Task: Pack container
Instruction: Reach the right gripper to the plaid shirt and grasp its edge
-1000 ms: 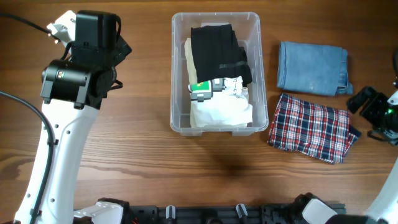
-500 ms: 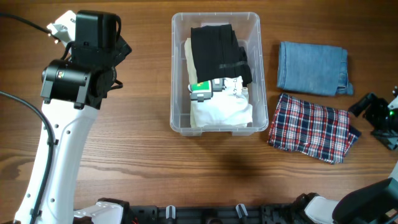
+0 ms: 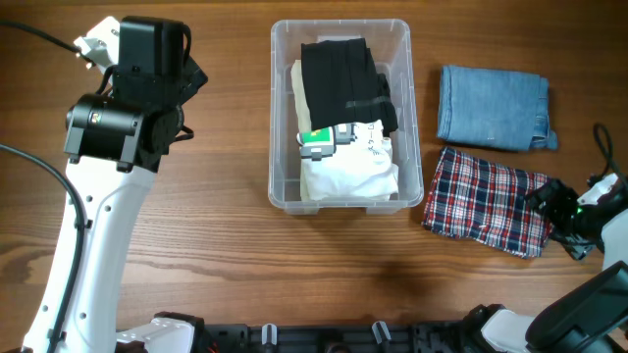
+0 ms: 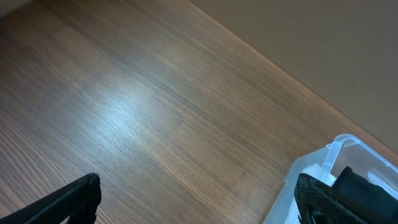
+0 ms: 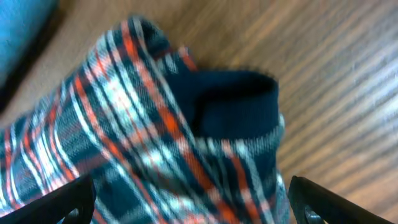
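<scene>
Coming down from above at the right of the counter (image 3: 226, 245), the right pincer (image 3: 557, 218) now sits at the right end of the plaid cloth (image 3: 488, 199), seen from overhead; the left arm (image 3: 98, 186) has not shifted. The container (image 3: 280, 118) stands mid-counter toward the far edge, holding a black garment (image 3: 339, 74) and a white one (image 3: 348, 172). Folded jeans (image 3: 493, 106) lie beyond the plaid.

Left wrist view: the left pincer (image 4: 196, 196) hangs raised, wide open and empty over bare counter, with the container's corner beside its right finger.

Right wrist view: jaws spread fully, gripping nothing, low and angled over the cloth's dark waistband. Closing here may pinch only the top layer, so the fold could fall open or snag the container's rim.
</scene>
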`<action>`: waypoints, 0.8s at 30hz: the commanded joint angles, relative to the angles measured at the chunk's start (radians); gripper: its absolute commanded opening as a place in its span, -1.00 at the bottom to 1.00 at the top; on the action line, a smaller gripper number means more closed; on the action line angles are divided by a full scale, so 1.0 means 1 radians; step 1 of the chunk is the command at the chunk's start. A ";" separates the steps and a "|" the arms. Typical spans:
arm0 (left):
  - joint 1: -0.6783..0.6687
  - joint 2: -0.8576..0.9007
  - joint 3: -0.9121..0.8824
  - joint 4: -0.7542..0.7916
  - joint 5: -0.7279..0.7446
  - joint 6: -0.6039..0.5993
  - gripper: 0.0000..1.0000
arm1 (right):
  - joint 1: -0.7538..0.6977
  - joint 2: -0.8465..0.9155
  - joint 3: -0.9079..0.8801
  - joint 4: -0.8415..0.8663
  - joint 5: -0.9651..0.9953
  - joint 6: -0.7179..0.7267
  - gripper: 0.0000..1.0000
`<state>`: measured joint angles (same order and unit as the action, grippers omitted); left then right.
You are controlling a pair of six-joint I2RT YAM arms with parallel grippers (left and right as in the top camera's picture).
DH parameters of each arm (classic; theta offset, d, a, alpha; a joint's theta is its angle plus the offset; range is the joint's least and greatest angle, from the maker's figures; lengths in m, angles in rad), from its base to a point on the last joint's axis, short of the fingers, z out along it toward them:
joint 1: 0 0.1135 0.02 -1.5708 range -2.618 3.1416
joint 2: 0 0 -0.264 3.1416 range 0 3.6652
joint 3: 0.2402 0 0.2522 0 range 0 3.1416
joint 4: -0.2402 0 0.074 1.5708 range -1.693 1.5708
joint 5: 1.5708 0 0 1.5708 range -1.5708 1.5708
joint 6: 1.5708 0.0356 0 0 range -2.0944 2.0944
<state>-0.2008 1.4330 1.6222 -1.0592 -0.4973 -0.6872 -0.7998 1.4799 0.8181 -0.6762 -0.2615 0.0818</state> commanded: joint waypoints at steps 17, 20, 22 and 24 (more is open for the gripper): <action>0.004 -0.010 0.002 0.000 -0.017 -0.002 0.99 | 0.002 0.166 -0.072 0.098 -0.088 0.078 0.99; 0.004 -0.010 0.002 0.000 -0.017 -0.002 1.00 | 0.002 0.198 -0.099 0.131 -0.089 0.079 0.75; 0.004 -0.010 0.002 0.000 -0.017 -0.002 0.99 | 0.002 0.220 -0.108 0.145 -0.116 0.079 0.14; 0.004 -0.010 0.002 0.000 -0.017 -0.002 1.00 | 0.002 0.225 -0.108 0.143 -0.126 0.079 -0.32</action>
<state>-0.2008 1.4330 1.6222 -1.0595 -0.4969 -0.6872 -0.8028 1.6146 0.7712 -0.5247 -0.3557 0.1455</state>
